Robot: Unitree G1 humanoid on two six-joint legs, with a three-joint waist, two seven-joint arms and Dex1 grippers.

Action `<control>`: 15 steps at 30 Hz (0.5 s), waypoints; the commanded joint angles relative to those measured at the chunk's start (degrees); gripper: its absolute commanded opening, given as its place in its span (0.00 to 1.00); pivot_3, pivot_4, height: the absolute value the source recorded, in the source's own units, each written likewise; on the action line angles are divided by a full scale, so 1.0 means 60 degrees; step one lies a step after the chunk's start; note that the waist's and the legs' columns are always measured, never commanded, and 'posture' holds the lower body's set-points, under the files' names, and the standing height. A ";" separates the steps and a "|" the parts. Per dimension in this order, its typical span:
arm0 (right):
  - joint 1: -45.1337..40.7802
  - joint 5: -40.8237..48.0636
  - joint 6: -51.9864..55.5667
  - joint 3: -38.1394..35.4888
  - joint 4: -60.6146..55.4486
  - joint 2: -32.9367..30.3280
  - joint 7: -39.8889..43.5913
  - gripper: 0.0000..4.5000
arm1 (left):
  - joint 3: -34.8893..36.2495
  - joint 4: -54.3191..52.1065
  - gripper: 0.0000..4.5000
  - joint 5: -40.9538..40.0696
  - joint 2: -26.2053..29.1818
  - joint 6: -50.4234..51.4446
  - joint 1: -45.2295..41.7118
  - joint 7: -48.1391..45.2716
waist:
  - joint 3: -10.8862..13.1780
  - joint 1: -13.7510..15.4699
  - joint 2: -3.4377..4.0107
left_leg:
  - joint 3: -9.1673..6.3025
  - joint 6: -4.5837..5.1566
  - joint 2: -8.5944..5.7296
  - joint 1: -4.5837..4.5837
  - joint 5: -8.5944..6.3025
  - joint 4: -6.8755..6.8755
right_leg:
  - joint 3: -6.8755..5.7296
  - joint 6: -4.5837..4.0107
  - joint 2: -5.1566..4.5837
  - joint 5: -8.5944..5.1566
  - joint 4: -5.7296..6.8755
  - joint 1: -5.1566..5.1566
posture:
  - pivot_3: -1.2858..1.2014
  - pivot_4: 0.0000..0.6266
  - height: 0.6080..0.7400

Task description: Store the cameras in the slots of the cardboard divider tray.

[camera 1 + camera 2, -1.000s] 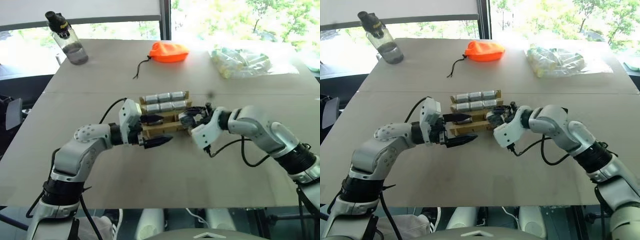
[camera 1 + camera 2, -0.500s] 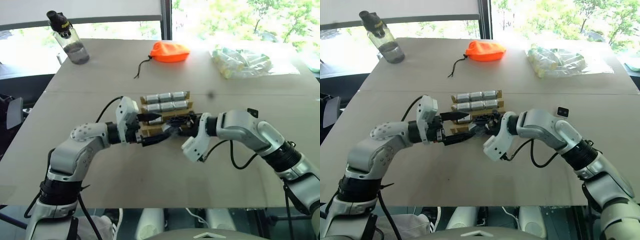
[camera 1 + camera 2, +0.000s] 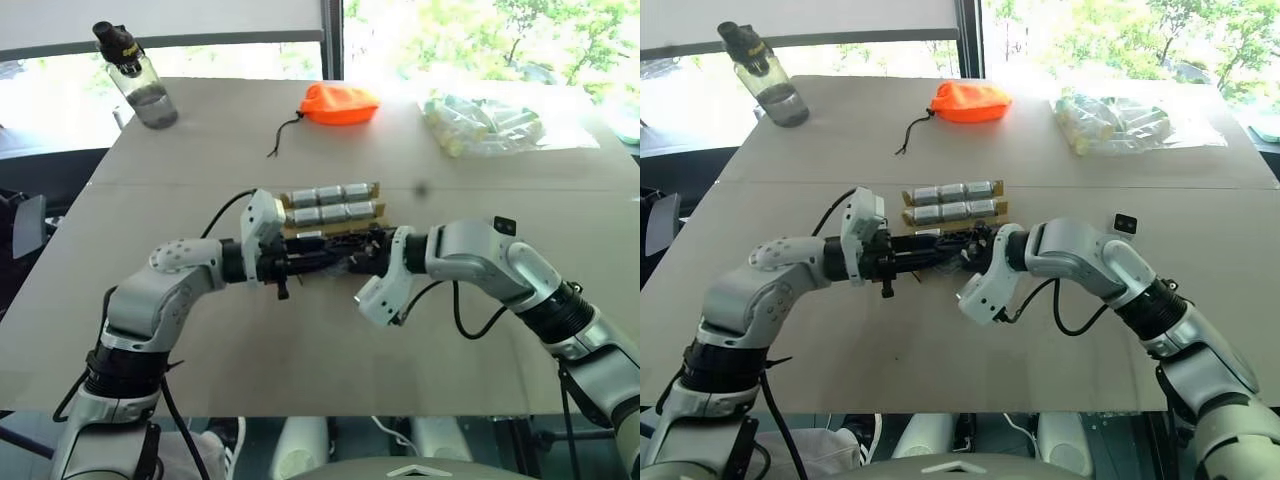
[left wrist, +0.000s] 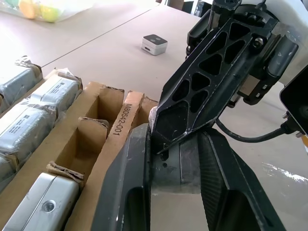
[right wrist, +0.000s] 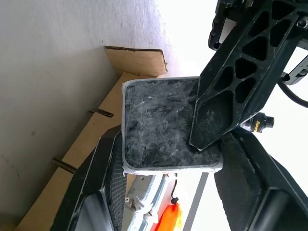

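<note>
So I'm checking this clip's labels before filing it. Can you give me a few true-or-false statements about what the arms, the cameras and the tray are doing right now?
1. Both grippers meet on one camera over the near side of the cardboard tray. True.
2. The left gripper is wide open. False: it is shut on the camera that the right gripper also holds.
3. The tray's two far rows are filled with cameras. True.
4. The orange pouch lies inside the tray. False: it lies apart, further back on the table.
5. The water bottle has tipped over. False: it stands upright at the far left corner.
</note>
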 commanded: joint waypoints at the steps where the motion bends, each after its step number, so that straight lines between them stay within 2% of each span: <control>1: -0.0205 -0.0083 -0.0048 -0.0333 -0.0321 0.0090 -0.0180 0.44 | -0.0260 -0.0217 0.16 -0.0041 0.0165 0.0114 0.0024 -0.0301 | 0.0000 -0.0004 0.0000 | -0.0001 0.0000 0.0000 0.0000 0.0000 0.0000 | 0.0000 0.0000 0.0000 0.0000 0.0000 0.0000 | 0.52 0.24 0.89; 2: -0.0210 -0.0111 -0.0077 -0.0351 -0.0335 0.0084 -0.0213 0.44 | -0.0260 -0.0229 0.16 -0.0029 0.0181 0.0107 0.0046 -0.0306 | 0.0000 -0.0005 0.0000 | 0.0000 0.0000 0.0000 0.0001 0.0000 -0.0001 | 0.0000 0.0000 0.0001 0.0000 0.0000 0.0000 | 0.52 0.24 0.89; 4: -0.0208 -0.0142 -0.0122 -0.0411 -0.0349 0.0076 -0.0303 0.68 | -0.0285 -0.0227 0.16 0.0013 0.0217 0.0089 0.0058 -0.0332 | 0.0000 -0.0003 0.0000 | 0.0000 0.0000 0.0000 0.0000 0.0000 0.0000 | 0.0000 0.0000 0.0001 0.0000 0.0000 0.0000 | 0.52 0.24 0.89; 7: -0.0041 0.0081 0.0309 -0.0587 -0.0363 0.0184 -0.0195 0.98 | -0.0312 -0.0119 0.16 0.0117 0.0201 -0.0063 -0.0031 -0.0372 | 0.0000 0.0007 -0.0001 | 0.0001 0.0000 -0.0001 -0.0001 0.0000 0.0000 | 0.0001 0.0000 0.0000 0.0000 0.0000 0.0000 | 0.52 0.24 0.89; 12: 0.0368 0.0852 0.1185 -0.0962 -0.0668 0.0291 0.0146 0.99 | -0.0300 0.0173 0.16 0.0152 0.0186 -0.0288 -0.0397 -0.0557 | 0.0001 0.0001 -0.0001 | 0.0001 0.0000 -0.0002 -0.0001 0.0000 0.0000 | -0.0001 0.0000 0.0001 0.0000 0.0002 0.0000 | 0.52 0.24 0.89; 15: 0.1430 0.2633 0.2597 -0.1746 -0.1502 0.0152 0.0830 0.99 | -0.0281 0.0442 0.16 0.0214 0.0307 -0.0553 -0.0877 -0.0935 | 0.0001 0.0099 -0.0004 | 0.0000 0.0000 -0.0003 -0.0011 0.0000 0.0003 | -0.0018 -0.0001 0.0000 0.0000 -0.0002 0.0002 | 0.52 0.24 0.89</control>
